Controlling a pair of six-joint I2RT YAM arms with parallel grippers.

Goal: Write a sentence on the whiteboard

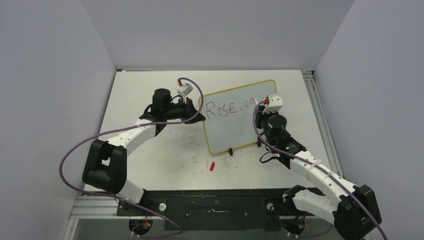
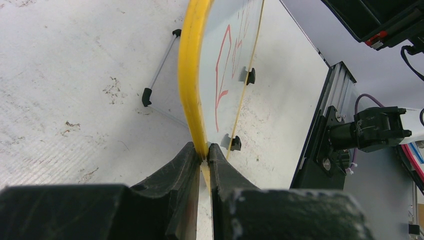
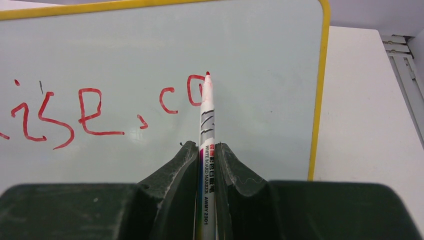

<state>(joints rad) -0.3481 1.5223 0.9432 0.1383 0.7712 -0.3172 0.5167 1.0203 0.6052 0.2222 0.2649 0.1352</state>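
Observation:
The whiteboard (image 1: 235, 132), pale with a yellowish frame, stands at an angle on the table. On it, red lettering of the sentence (image 1: 227, 108) reads "Rise, co". My left gripper (image 2: 206, 152) is shut on the frame at the board's left edge (image 1: 201, 114). My right gripper (image 3: 206, 147) is shut on a white whiteboard marker (image 3: 206, 125). The marker's red tip rests at the top right of the "o" in the sentence (image 3: 90, 110). In the top view the right gripper (image 1: 266, 105) sits over the board's upper right part.
A red marker cap (image 1: 212, 166) lies on the table just below the board. Two black clip feet (image 2: 250, 76) sit on the board's lower edge. A thin grey rod with black ends (image 2: 160, 70) is part of the stand behind the board. A metal rail (image 1: 315, 105) runs along the table's right edge.

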